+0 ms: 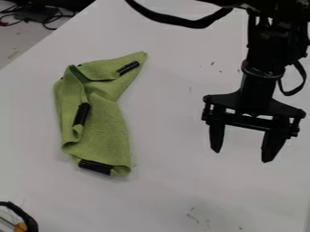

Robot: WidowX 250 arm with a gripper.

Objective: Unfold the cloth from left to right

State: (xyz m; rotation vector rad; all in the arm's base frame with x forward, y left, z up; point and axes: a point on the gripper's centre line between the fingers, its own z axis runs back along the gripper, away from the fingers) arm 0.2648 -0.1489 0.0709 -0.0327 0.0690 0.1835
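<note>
The white bench [167,145] takes up most of what I can see from here, and at its right the black arm [263,56] hangs down over it. The green cloth [109,124] lies left of the middle of the bench, well apart from the arm — rumpled and folded over itself, with a pointed corner up toward the top right. The gripper [241,156] is spread wide with nothing between its fingers, above bare bench to the right of the cloth.

I'd call the unfolding mostly undone: a doubled flap runs down the cloth's left part, and the top is folded too. Grasping a loose layer, drawing it rightward and laying it flat all seem to be left — perhaps with a last smoothing. Three dark strips show on the folds: upper [128,68], middle [82,114] and bottom [95,167].
</note>
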